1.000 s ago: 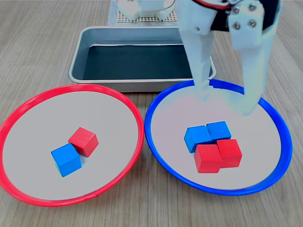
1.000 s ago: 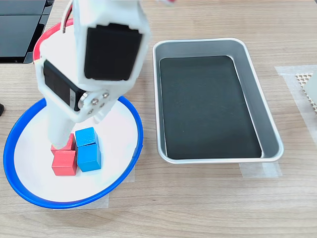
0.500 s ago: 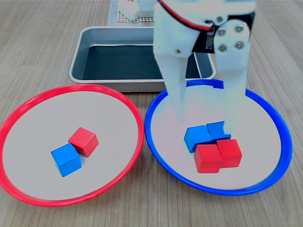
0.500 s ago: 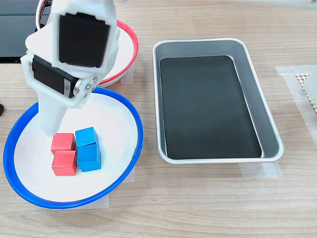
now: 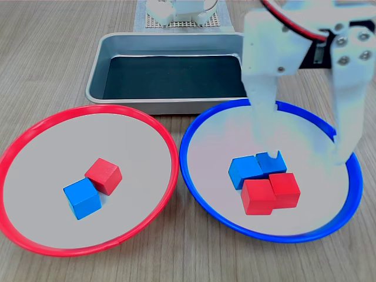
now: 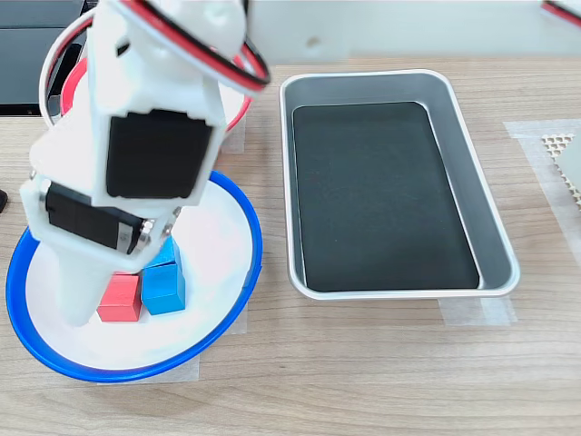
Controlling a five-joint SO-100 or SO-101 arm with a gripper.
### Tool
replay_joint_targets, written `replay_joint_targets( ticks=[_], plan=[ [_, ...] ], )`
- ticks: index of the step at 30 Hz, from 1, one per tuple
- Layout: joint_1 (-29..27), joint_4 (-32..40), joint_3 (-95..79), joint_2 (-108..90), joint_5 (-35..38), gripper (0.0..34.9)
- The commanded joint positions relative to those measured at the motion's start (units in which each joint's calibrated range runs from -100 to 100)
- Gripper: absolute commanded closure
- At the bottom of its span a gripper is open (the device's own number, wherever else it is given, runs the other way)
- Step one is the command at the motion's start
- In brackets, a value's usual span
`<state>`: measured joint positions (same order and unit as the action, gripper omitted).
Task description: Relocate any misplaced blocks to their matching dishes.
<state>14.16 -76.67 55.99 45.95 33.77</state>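
We see the blue-rimmed dish (image 5: 194, 176) holding 4 cubes packed together near its middle: 2 blue cubes (image 5: 245, 170) side by side and, touching them on the near side in the first exterior view, 2 red cubes (image 5: 258, 197). The red-rimmed dish (image 5: 23, 235) holds 1 red cube (image 5: 104, 175) and 1 blue cube (image 5: 83, 198), touching at a corner. Behind both dishes sits a rectangular metal tray (image 5: 111, 44) with a dark bottom, holding nothing we can see. The 2 dishes lie nearly rim to rim on the wooden desk (image 5: 53, 47), and the tray's near edge lies close to both. In the red-rimmed dish, wide bare floor surrounds the pair of cubes; in the blue-rimmed dish, the first exterior view's left half is open. The white arm reaches down over the blue-rimmed dish with its claw (image 5: 305, 157) spread wide and grasping nothing: in the first exterior view, 1 finger tip overlaps the back blue cube and the other hangs over the dish's right rim. In the second exterior view the arm's body (image 6: 136, 163) hides part of the cluster.
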Motion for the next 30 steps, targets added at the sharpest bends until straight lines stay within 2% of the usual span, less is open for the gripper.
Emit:
replay_joint_targets(
  ticks=[1,12,17,23,30],
  plan=[
    [0.29,-1.12,3.59,0.15,3.42,17.0],
    [-2.54,-1.21,11.15,4.50,9.67,18.3],
    [-3.95,1.93,13.33,6.97,11.82,18.5],
    [-4.23,8.86,15.15,9.19,12.65,18.2],
    [-3.76,10.18,15.88,10.98,13.19,18.7]
  ],
)
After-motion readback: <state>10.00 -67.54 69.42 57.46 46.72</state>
